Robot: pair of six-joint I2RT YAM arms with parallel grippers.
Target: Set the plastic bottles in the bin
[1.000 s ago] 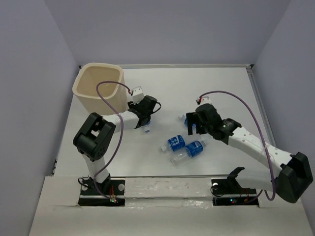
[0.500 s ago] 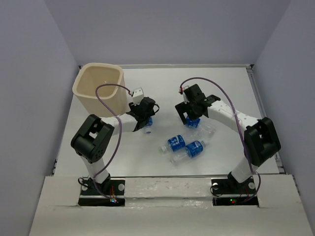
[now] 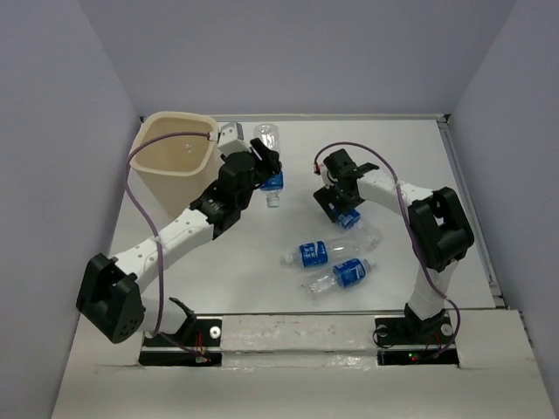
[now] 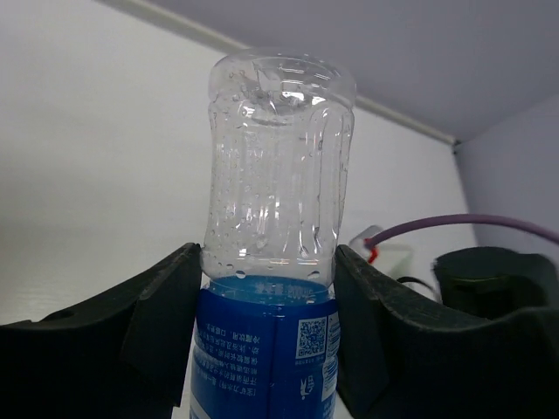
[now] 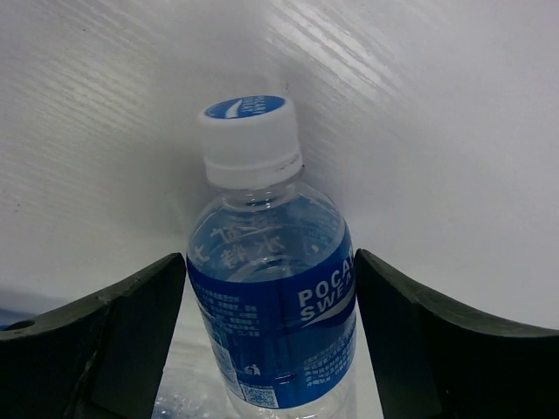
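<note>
My left gripper (image 3: 262,171) is shut on a plastic bottle (image 3: 267,144), held above the table just right of the bin (image 3: 179,168). That bottle (image 4: 275,175) stands base up in the left wrist view, with the gripper (image 4: 265,257) clamping its blue label. My right gripper (image 3: 342,206) is open and straddles a lying bottle (image 3: 350,219). In the right wrist view the gripper (image 5: 269,262) has its jaws close beside this bottle (image 5: 271,323), cap pointing away. Two more bottles (image 3: 313,253) (image 3: 348,272) lie near the table's middle front.
The cream bin stands in the far left corner against the left wall. Purple cables (image 3: 144,205) loop off both arms. A raised rail (image 3: 349,116) runs along the table's back edge, and grey walls close in both sides.
My left arm has lifted its bottle off the table and carried it back toward the bin. The right gripper has settled over a lying bottle and its jaws have narrowed.
</note>
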